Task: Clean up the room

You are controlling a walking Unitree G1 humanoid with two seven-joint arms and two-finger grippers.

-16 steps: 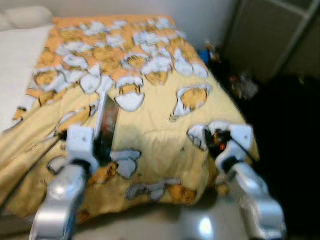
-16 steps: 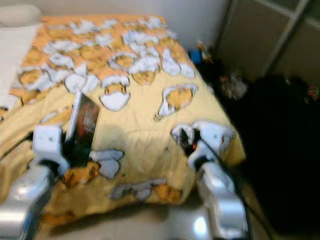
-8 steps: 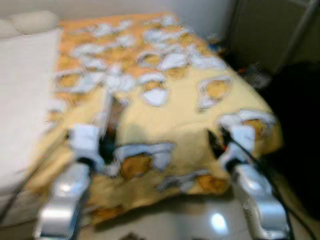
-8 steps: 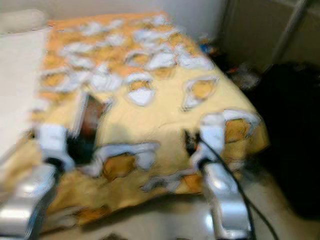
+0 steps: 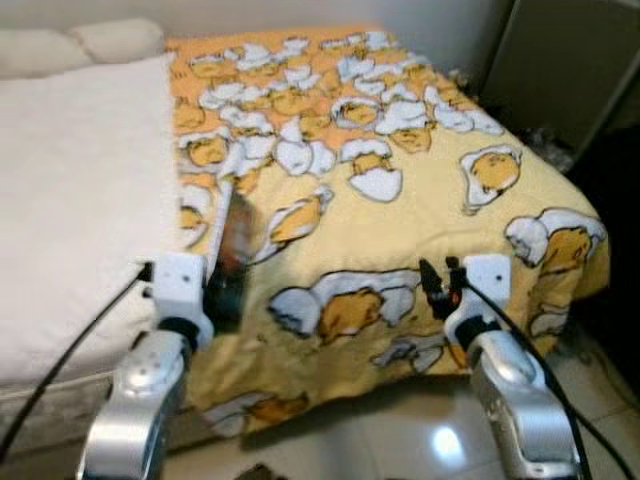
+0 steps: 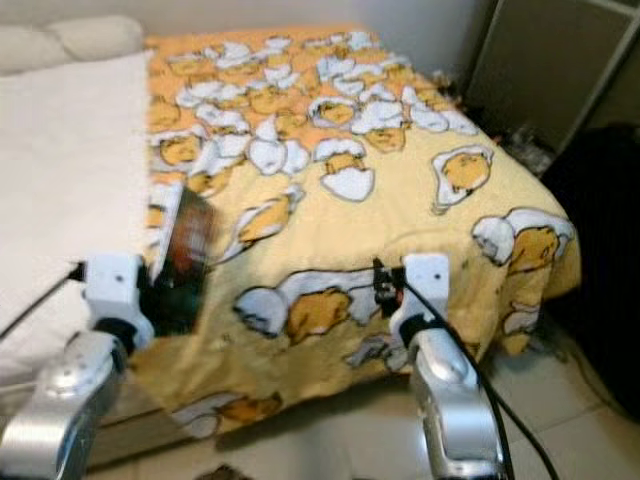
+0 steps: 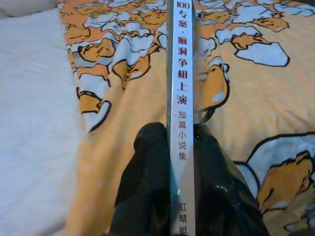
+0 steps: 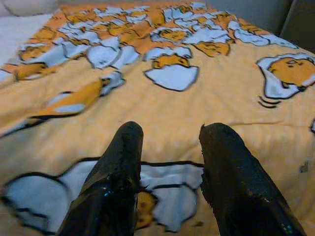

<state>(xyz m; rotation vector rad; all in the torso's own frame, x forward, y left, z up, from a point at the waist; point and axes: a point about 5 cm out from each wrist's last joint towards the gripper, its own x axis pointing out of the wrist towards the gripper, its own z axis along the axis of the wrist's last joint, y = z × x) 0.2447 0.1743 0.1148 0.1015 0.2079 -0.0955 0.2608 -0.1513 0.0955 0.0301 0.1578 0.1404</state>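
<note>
Book (image 7: 182,98) stands edge-on between the two black fingers (image 7: 147,182) of the left claw (image 7: 179,162), which press against its covers on either side; the claw is closed on it and holds it up over the near part of the bed (image 5: 90,200). From the left wrist view the spine faces the camera: a narrow pale strip with a column of dark and red Chinese characters running its length (the covers themselves are turned away). In the left eye view the book (image 5: 228,250) shows as a dark, blurred slab rising from the left claw (image 5: 215,295), tilted a little, above the seam where the yellow blanket (image 5: 400,190) meets the white sheet (image 5: 80,180).

The right claw (image 8: 170,147) hangs over the near edge of the blanket with its fingers (image 8: 118,167) spread apart and nothing between them; in the left eye view it sits at (image 5: 440,285), well apart from the book.

Farther on, the blanket, printed with egg-yolk cartoon figures in white shells, covers the right side of the bed up to the wall. Pale pillows (image 5: 75,42) lie at the head of the white side. A dark cabinet (image 5: 570,70) stands beyond the bed's right edge.
</note>
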